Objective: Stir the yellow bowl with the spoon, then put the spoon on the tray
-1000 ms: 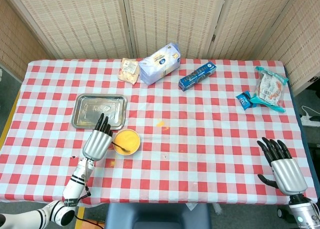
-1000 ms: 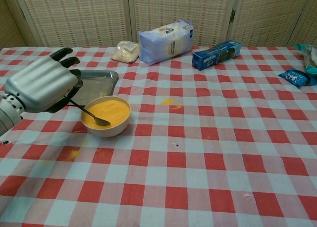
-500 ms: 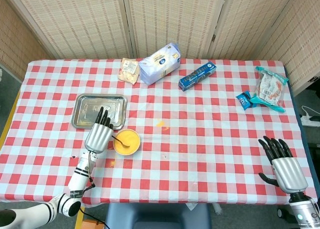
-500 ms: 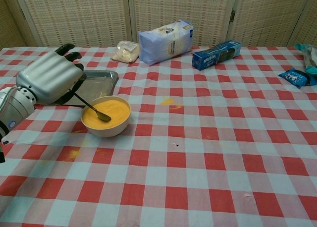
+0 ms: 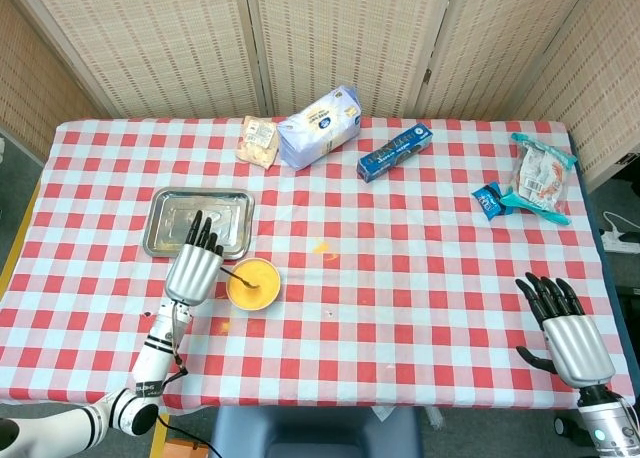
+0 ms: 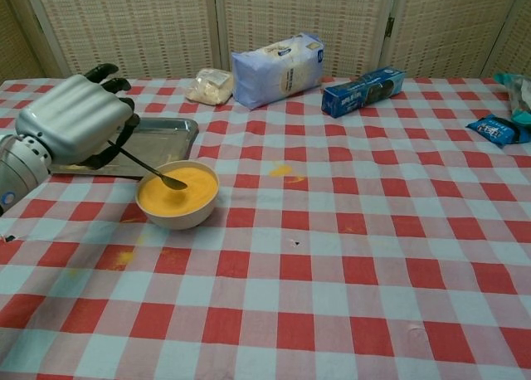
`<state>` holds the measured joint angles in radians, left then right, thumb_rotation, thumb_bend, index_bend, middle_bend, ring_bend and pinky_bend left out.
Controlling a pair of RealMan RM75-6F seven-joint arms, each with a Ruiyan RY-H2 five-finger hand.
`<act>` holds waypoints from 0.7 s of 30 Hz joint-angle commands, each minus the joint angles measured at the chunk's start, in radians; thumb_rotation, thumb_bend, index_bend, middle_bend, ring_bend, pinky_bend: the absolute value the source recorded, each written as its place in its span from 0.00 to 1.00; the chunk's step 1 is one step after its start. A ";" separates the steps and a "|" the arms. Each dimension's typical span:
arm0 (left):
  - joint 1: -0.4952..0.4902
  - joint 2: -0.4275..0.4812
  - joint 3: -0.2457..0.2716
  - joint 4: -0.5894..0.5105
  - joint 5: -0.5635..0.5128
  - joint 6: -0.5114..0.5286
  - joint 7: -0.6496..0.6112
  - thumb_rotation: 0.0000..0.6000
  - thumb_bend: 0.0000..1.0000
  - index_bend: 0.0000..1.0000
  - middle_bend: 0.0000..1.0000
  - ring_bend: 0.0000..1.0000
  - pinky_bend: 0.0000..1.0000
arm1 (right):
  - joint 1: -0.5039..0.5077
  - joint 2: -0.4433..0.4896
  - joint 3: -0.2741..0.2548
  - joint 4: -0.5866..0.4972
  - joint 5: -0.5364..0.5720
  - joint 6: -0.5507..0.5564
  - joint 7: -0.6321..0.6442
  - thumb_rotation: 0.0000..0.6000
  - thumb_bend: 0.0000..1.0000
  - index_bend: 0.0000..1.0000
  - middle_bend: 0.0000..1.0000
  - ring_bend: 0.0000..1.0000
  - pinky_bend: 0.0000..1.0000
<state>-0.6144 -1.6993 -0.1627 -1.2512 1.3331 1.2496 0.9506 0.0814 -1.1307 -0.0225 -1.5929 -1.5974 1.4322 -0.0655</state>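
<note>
The yellow bowl (image 5: 253, 283) (image 6: 177, 195) sits on the checked cloth just in front of the metal tray (image 5: 163, 226) (image 6: 170, 133). My left hand (image 5: 195, 265) (image 6: 75, 123) holds the spoon (image 6: 151, 169) by its handle, just left of the bowl. The spoon's bowl end (image 5: 243, 279) sits over the yellow contents, near the middle. My right hand (image 5: 568, 330) rests open at the table's near right corner, far from the bowl, and is outside the chest view.
At the back stand a white flour bag (image 5: 318, 125), a small snack packet (image 5: 258, 140) and a blue box (image 5: 394, 150). Packaged snacks (image 5: 540, 175) and a blue wrapper (image 5: 490, 199) lie at the far right. A yellow smear (image 5: 320, 246) marks the cloth.
My left hand has shifted back towards the tray, and the spoon tip has travelled from the bowl's near side to its middle and far side. The right hand has stayed put.
</note>
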 commanded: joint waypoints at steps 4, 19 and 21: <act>-0.002 0.065 0.008 -0.094 -0.025 -0.028 0.056 1.00 0.91 0.82 0.36 0.11 0.00 | 0.002 0.002 -0.003 0.000 -0.003 -0.004 0.005 1.00 0.08 0.00 0.00 0.00 0.00; -0.006 0.088 0.016 -0.136 -0.061 -0.017 0.096 1.00 0.90 0.82 0.36 0.11 0.00 | -0.010 0.010 -0.012 -0.009 -0.030 0.026 0.005 1.00 0.08 0.00 0.00 0.00 0.00; -0.009 0.083 0.016 -0.122 -0.059 -0.013 0.100 1.00 0.90 0.82 0.36 0.11 0.00 | -0.011 0.009 -0.010 -0.008 -0.028 0.028 0.001 1.00 0.08 0.00 0.00 0.00 0.00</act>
<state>-0.6209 -1.6116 -0.1479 -1.3793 1.2717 1.2329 1.0472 0.0708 -1.1215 -0.0332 -1.6011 -1.6253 1.4597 -0.0638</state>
